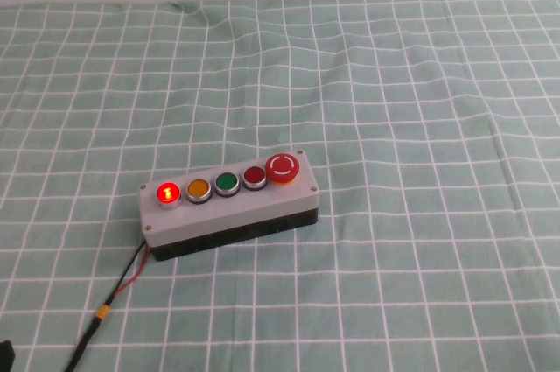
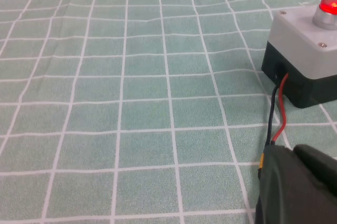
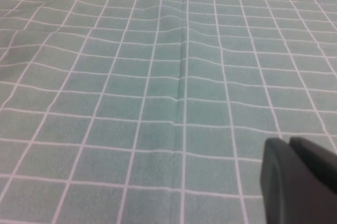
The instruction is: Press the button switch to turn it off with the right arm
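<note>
Just left of centre and a little below the middle of the high view sits the grey five-button box (image 1: 229, 214), lying at a slight slant on the green checked cloth (image 1: 420, 109), its left end nearer the bottom of the frame than its right end; the box has a pale grey top and a black base; at its left end stands the button switch (image 1: 168, 193), a small flat round push button, bright red and translucent, ringed by a silver collar, and it is glowing, with a pale lit mark at its middle; along the row to its right come an orange button (image 1: 198, 188), a green button (image 1: 227, 183), a darker red button (image 1: 254, 177) and, at the right end, a big red mushroom knob (image 1: 283, 167) with white arrows; red and black wires (image 1: 131, 274) leave the box's left end and run toward the lower left corner of the frame; neither arm reaches the box in the high view; the left wrist view shows the same lit switch (image 2: 328, 6) at the upper right edge of the frame, atop the box corner (image 2: 303, 39), with the wires (image 2: 279, 113) dropping from the black base; the left gripper (image 2: 294, 153) shows as a dark mass in the lower right corner, close by the wires, its two fingers lying tight together, closed on nothing; the right gripper (image 3: 289, 142) fills the lower right corner of the right wrist view over bare cloth (image 3: 158, 76), well apart from the box, its fingers likewise pressed together and empty
</note>
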Action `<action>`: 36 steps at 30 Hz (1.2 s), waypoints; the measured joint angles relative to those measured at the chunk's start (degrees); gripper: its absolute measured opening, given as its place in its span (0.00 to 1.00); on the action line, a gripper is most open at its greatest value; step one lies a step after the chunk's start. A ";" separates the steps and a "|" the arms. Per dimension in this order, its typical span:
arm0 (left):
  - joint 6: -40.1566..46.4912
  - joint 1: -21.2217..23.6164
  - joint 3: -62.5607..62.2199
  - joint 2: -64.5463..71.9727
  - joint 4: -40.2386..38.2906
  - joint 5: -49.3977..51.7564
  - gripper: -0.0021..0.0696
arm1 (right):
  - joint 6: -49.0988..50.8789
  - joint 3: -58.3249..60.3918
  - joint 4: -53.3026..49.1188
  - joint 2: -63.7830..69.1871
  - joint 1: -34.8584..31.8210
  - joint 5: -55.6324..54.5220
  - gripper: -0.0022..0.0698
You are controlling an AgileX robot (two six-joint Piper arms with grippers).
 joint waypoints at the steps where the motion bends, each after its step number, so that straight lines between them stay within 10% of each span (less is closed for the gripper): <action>1: 0.00 0.00 0.00 0.00 0.00 0.00 0.02 | 0.00 0.00 0.00 0.00 0.00 0.00 0.01; 36: 0.00 0.00 0.00 0.00 0.00 -0.10 0.02 | 0.00 0.00 0.00 0.00 0.00 -20.56 0.01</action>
